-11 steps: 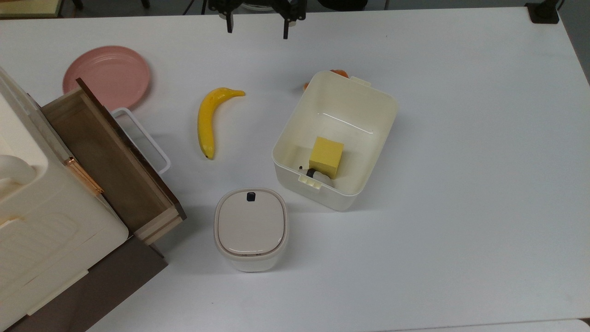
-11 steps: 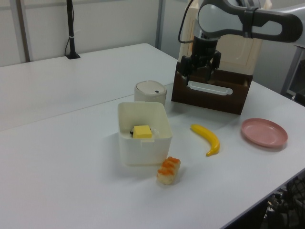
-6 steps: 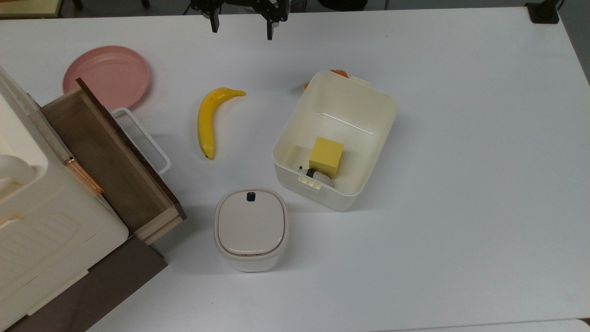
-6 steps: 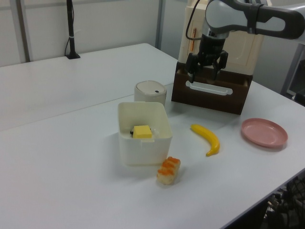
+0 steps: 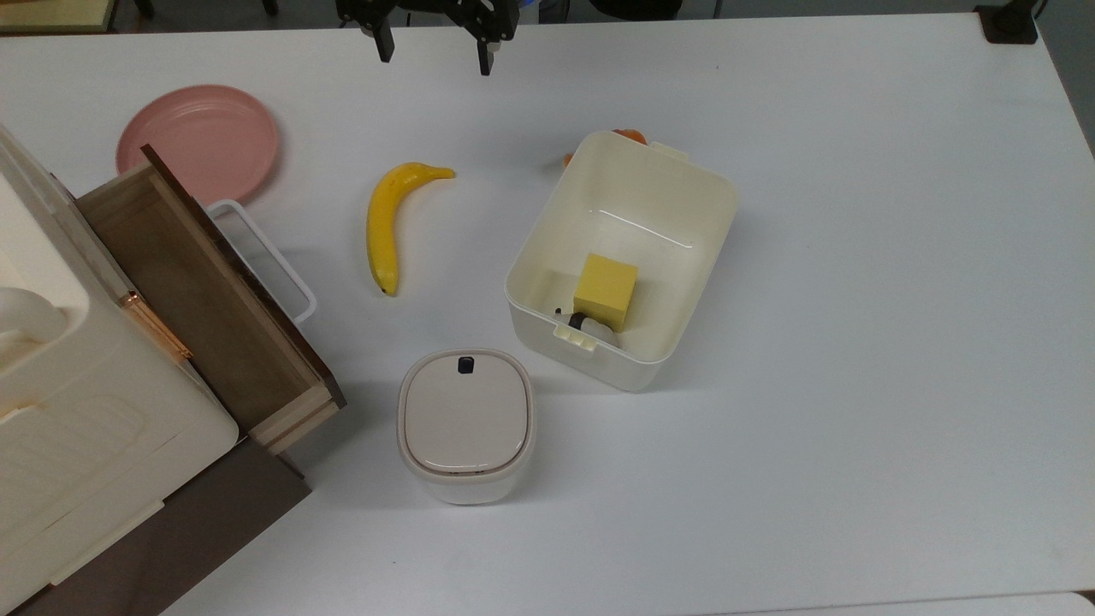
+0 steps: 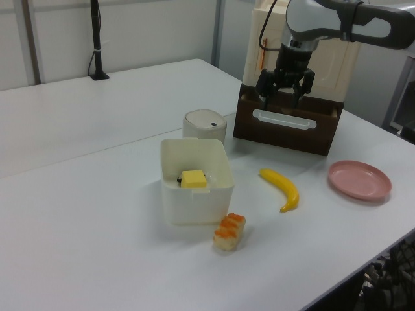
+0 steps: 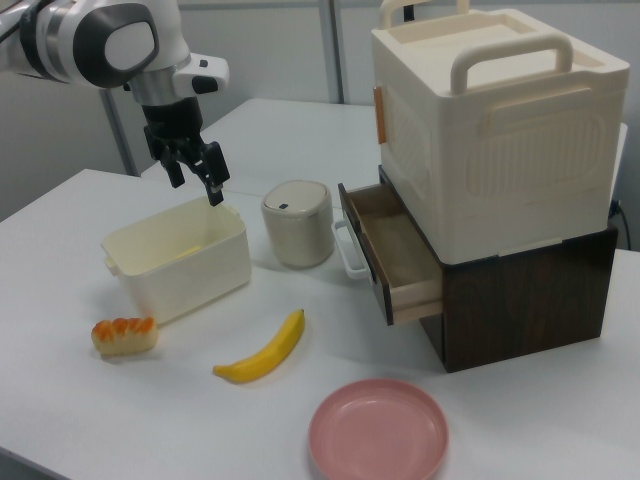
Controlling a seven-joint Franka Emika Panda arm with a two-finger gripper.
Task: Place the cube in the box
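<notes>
Since the earlier frames the black two-finger gripper [image 5: 432, 53] has shifted toward the top view's left along the far edge of the worktop, and in the left view the gripper [image 6: 284, 97] has moved toward the left view's right, in front of the brown wooden drawer unit [image 6: 285, 123]. Nothing else has moved. The jaws stand wide apart and hold nothing.

The small pale-yellow matte cube [image 5: 606, 290] lies inside the cream-white rectangular plastic box [image 5: 684, 257], on its floor near the wall closest to the rounded cream container with a beige lid and dark button [image 5: 466, 423]. A small dark and white item, too small to identify, sits just beside the cube against that wall. The left view confirms the cube [image 6: 193, 179] within the box [image 6: 194, 201].

On the white worktop [image 5: 855, 385] a curved yellow banana [image 5: 385, 222] lies between the box and the round pink plate [image 5: 198, 141]. An orange-topped food piece [image 6: 229, 231] rests just beside the box's outer wall. The wooden drawer [image 5: 205, 291] stands pulled open.
</notes>
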